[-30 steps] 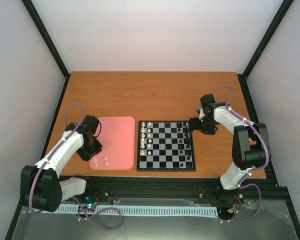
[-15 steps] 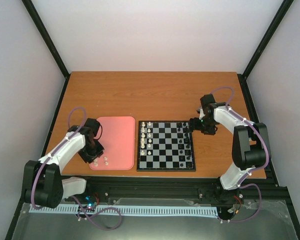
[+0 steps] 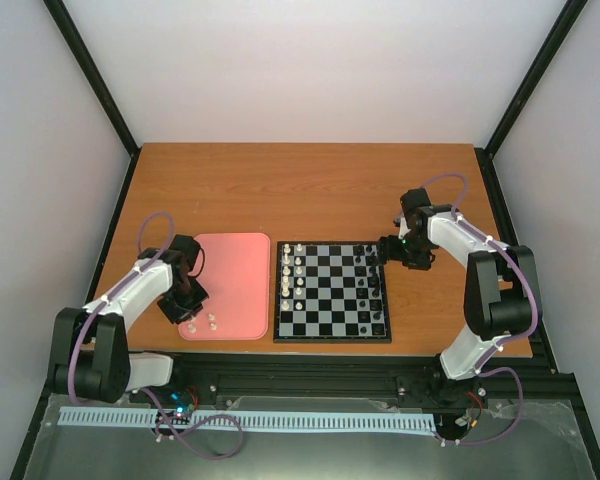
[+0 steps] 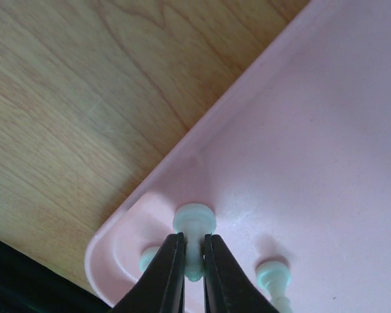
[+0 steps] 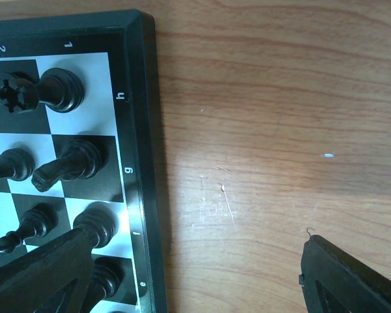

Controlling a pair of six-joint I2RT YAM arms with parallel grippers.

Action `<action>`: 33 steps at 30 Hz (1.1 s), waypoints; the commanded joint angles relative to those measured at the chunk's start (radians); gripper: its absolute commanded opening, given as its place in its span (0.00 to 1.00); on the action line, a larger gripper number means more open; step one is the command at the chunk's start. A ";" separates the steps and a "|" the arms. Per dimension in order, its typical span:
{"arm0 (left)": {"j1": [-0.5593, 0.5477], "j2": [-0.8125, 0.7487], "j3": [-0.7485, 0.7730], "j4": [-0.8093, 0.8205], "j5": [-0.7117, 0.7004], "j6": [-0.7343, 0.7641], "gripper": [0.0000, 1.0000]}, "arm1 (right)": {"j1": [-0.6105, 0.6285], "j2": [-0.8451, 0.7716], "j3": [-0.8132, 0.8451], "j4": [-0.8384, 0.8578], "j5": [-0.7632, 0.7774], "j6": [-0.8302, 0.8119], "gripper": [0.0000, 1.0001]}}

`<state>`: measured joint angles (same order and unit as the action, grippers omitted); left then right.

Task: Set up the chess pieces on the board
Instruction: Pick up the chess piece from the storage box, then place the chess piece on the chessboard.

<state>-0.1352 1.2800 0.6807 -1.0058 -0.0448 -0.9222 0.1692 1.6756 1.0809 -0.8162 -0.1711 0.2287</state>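
Observation:
In the left wrist view my left gripper [image 4: 194, 264] is shut on a white chess piece [image 4: 194, 225] standing in the near left corner of the pink tray [image 4: 326, 130]. Two more white pieces [image 4: 274, 274] stand on either side of it. From above, the left gripper [image 3: 185, 305] is over that tray corner [image 3: 185, 333]. The board [image 3: 332, 335] holds white pieces [image 3: 292, 270] along its left columns and black pieces [image 3: 372, 275] on its right. My right gripper [image 3: 392, 250] is open beside the board's right edge, over bare wood [image 5: 247, 163].
The black pieces [image 5: 62, 88] stand close to the board's black border [image 5: 140, 130], just under my right gripper's left finger [image 5: 39, 274]. Wooden table [image 3: 310, 190] stretches behind the tray and board. Black frame posts [image 3: 90, 70] stand at the corners.
My left gripper has closed onto the white piece in the tray corner, and the left arm has shifted slightly. The right arm has not moved.

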 commanded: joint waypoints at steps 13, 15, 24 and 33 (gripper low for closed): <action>-0.055 -0.029 0.397 -0.110 -0.103 0.214 0.01 | 0.006 0.024 0.025 -0.002 0.016 0.002 1.00; -0.134 -0.015 0.454 -0.126 -0.077 0.231 0.01 | 0.006 0.030 0.030 -0.003 0.016 0.004 1.00; -0.660 0.121 0.532 -0.107 -0.066 0.191 0.01 | 0.006 0.030 0.035 -0.006 0.023 0.011 1.00; -0.836 0.214 0.546 -0.094 -0.040 0.198 0.01 | 0.007 0.027 0.026 -0.007 0.028 0.002 1.00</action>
<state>-0.9344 1.4914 1.1904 -1.0924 -0.1040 -0.7349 0.1703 1.7020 1.0935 -0.8192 -0.1570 0.2295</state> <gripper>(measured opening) 0.072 0.999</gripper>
